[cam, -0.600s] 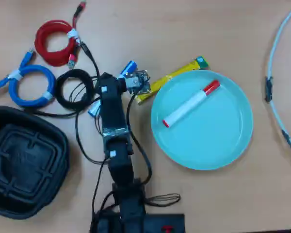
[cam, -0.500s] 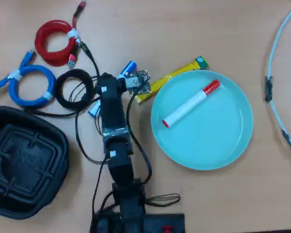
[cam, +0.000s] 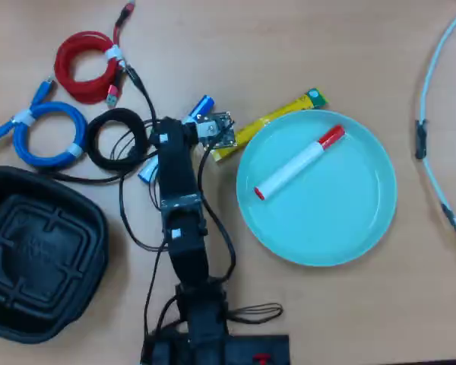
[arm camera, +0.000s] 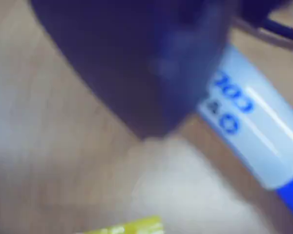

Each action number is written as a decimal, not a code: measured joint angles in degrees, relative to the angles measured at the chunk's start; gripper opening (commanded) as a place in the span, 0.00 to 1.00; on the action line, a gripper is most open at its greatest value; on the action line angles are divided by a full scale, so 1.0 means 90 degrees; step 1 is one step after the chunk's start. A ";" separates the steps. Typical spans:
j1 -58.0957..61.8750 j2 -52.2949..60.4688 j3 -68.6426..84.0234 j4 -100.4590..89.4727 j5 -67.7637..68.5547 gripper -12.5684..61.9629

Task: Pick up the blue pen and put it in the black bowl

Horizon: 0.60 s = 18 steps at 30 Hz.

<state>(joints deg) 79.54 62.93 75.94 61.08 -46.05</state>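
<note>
Black rounded-square plastic tray with moulded ribs, the black bowl, sits at the overhead view's left edge, partly cut by the frame, nothing in it. Above it: a coiled blue cable, a coiled red cable, and a small black cable coil, all near one another. Bare wood runs between tray and arm.

Centre: the black Koch arm reaches up from the bottom edge. Its gripper lies over the blue pen, white barrel with blue ends showing either side. In the wrist view the blue pen is blurred beside a dark jaw; jaw spacing cannot be told.

Right of the gripper, a yellow packet touches the round light-blue plate, which holds a red-capped white marker. Open tabletop beyond, to a pale cable at the right edge.
</note>
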 measured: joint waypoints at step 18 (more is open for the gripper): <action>-0.0195 -0.0273 -0.0039 -0.0225 0.0166 0.54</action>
<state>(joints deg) 77.78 60.47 75.59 59.06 -44.56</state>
